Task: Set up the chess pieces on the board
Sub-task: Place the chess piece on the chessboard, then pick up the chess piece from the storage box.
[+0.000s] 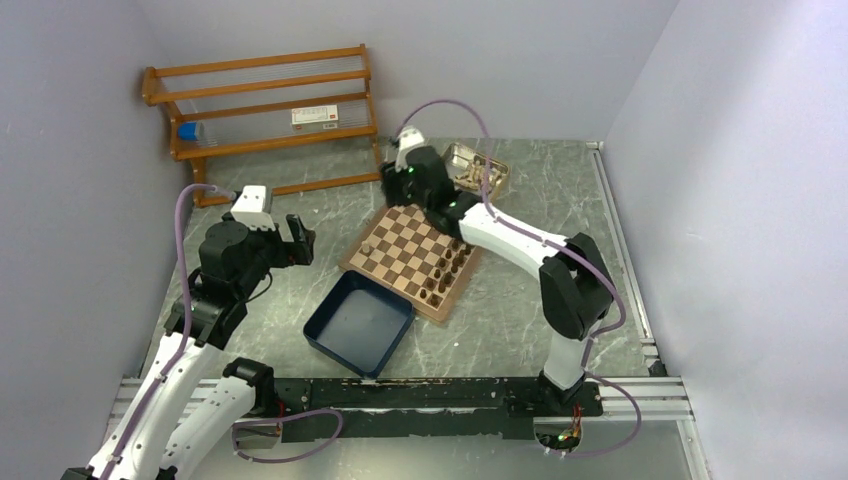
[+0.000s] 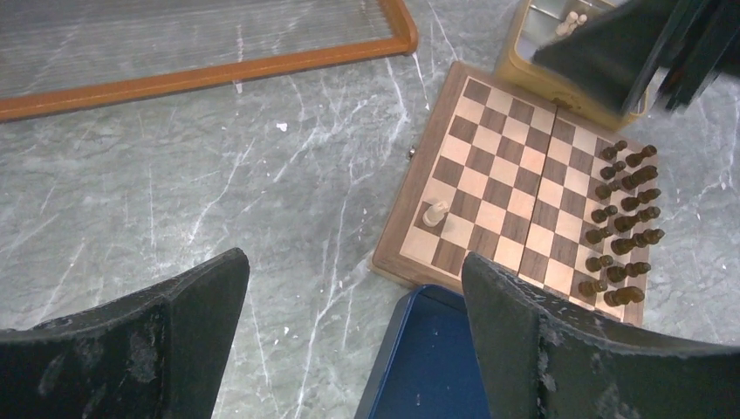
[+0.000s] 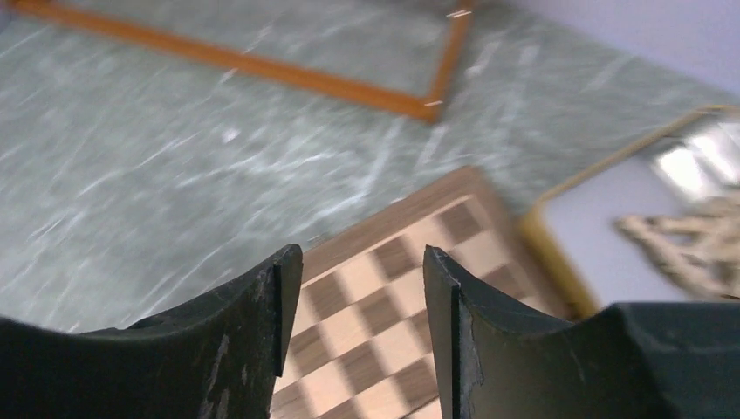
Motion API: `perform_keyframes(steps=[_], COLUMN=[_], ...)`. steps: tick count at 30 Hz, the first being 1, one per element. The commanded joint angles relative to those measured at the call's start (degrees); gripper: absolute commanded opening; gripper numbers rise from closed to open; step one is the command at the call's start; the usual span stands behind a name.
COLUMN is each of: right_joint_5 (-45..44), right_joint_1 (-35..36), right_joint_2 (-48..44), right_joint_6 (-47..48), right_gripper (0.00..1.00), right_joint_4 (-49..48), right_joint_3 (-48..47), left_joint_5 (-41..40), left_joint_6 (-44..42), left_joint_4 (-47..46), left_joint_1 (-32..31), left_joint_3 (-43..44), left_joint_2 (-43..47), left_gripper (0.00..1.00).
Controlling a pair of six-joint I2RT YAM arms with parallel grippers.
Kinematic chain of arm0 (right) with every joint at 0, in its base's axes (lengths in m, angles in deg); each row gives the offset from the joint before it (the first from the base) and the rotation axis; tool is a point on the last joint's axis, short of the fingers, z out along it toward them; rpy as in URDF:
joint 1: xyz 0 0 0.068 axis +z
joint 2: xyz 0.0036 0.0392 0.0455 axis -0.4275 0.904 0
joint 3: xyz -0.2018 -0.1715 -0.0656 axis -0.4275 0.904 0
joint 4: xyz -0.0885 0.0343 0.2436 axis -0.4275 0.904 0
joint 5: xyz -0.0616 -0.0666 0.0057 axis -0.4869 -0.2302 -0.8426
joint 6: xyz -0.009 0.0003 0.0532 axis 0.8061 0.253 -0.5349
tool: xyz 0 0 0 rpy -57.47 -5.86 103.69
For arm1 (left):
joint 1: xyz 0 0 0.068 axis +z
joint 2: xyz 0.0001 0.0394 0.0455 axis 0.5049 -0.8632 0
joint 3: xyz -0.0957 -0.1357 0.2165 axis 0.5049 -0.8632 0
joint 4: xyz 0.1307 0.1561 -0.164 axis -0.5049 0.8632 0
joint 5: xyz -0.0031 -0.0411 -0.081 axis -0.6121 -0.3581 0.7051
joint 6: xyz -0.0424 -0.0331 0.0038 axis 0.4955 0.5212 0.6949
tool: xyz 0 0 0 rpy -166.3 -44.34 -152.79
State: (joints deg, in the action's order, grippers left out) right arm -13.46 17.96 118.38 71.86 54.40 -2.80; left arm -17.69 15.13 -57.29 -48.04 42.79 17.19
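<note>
Since the light pieces (image 3: 689, 236) lie in the tin (image 3: 545, 249), my right pincer (image 3: 362, 262) hangs beside it over a corner of the board (image 3: 384, 349) — jaws apart, empty (dark pieces (image 2: 624, 227) stand ranked along one edge) — while my left pincer (image 2: 353, 262) gapes idle.

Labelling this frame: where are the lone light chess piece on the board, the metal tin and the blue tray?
lone light chess piece (image 2: 434, 212), left wrist view, on its body.
metal tin (image 2: 513, 54), left wrist view, on its gold side wall.
blue tray (image 1: 360, 322), top external view, on its bare floor.
</note>
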Motion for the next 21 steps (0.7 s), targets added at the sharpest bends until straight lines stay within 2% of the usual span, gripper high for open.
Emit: perform_keyframes(steps=[1,9,12,21], right_joint_5=[-6.1,-10.4,-13.6,-13.4], right_joint_1=[-7.3,-16.2,-18.2,-22.2], right_joint_2=[1.2,7.8,11.0,23.0], right_joint_6=[3.1,6.0,4.6,-0.1], right_gripper=[0.56,0.49,0.45,0.41], right_joint_4=[1.5,4.0,3.1,4.9], right_joint_3=[-4.1,-11.0,-13.1,-24.6], left_joint_5=[2.4,5.6,7.1,8.3], left_joint_6=[-0.1,-0.5,-0.6,-1.1], left_joint_4=[-1.9,-0.3,-1.2,-0.7], left_joint_1=[0.4,0.4,0.4,0.4], left_joint_3=[-0.9,0.5,-0.2,0.3], left_joint_2=[-1.7,-3.7,-3.0,-2.3], left_gripper=[0.96,0.97,0.97,0.97])
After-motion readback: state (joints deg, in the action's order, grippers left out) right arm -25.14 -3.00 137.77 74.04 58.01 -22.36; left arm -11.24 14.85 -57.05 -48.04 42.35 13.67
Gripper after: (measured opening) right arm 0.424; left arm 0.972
